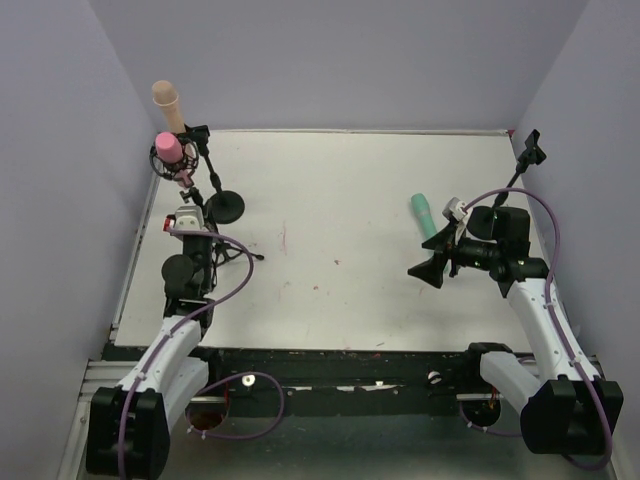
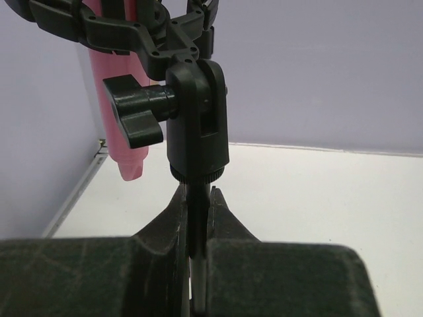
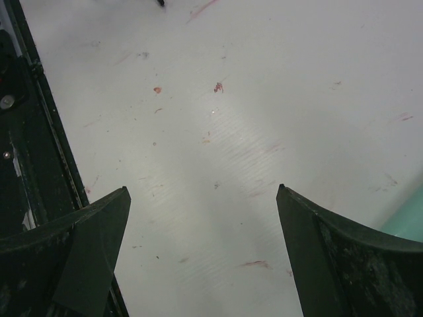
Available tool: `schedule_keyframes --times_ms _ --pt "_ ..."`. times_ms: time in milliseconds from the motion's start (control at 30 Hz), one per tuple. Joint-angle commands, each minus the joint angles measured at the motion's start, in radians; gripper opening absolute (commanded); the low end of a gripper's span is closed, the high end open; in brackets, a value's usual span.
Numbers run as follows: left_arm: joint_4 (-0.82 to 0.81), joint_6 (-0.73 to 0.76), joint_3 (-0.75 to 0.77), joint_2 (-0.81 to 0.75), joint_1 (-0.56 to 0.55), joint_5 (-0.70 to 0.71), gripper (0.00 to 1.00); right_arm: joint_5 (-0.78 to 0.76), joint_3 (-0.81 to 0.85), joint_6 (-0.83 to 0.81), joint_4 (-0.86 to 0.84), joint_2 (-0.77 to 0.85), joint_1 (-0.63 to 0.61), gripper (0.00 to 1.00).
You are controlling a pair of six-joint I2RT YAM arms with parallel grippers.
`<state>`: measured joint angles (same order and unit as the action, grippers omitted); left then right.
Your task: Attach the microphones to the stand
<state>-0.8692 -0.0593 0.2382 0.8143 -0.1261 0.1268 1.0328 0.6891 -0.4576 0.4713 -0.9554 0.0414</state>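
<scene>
While left hand (image 2: 197, 205) clamps stand (image 2: 198, 125) pole, far left, pink microphone (image 2: 122, 132) sits mounted above, peach microphone (image 1: 168, 100) upright just beyond. Right hand (image 1: 430, 258) spread wide, empty, over desk (image 1: 350, 200); teal microphone (image 1: 425, 215) lies just beside it.

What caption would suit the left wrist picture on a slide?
Left gripper shut on the rod of the stand, pink microphone held in its mount above.
</scene>
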Motion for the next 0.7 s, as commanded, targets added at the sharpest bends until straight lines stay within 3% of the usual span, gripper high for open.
schedule_keyframes --times_ms 0,467,667 --pt "-0.148 -0.007 0.058 0.060 0.066 -0.006 0.00 -0.008 0.003 -0.019 -0.002 -0.005 0.003 1.00" --pt "-0.220 -0.005 0.093 0.201 0.117 -0.072 0.00 -0.011 0.004 -0.021 0.001 -0.017 0.005 1.00" --pt "-0.192 -0.017 0.075 0.183 0.117 -0.090 0.16 -0.010 0.004 -0.023 0.000 -0.019 0.003 1.00"
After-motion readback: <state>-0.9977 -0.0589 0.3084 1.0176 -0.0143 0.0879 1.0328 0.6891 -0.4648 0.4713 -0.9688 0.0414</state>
